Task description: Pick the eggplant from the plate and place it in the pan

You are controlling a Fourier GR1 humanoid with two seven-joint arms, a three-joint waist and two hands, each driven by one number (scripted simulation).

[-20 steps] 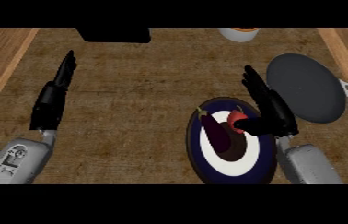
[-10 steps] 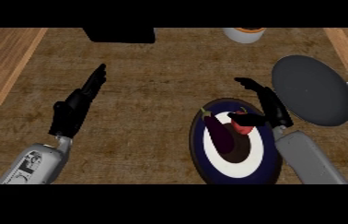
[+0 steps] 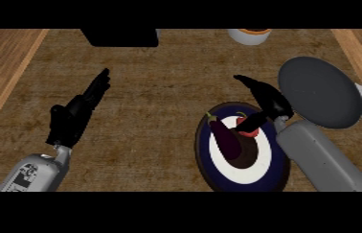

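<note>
A dark purple eggplant (image 3: pixel 228 139) lies on the blue and white plate (image 3: pixel 243 174), at the lower right of the counter. Beside it on the plate sits a small red vegetable (image 3: pixel 247 127). My right hand (image 3: pixel 267 101) hovers over the plate's upper right edge, open, with its fingers stretched to the upper left and its thumb down by the red vegetable. It does not hold the eggplant. The grey pan (image 3: pixel 316 91) lies just right of that hand. My left hand (image 3: pixel 73 116) is open at the left, fingers straight.
A black box (image 3: pixel 120 37) stands at the counter's back edge. A white cup with an orange top (image 3: pixel 249 35) stands at the back right. Wooden borders (image 3: pixel 17 59) run along the left and right sides.
My left hand has moved right and lower, toward the counter's middle. My right hand has shifted a little up and left over the plate's edge. The eggplant has not moved.
</note>
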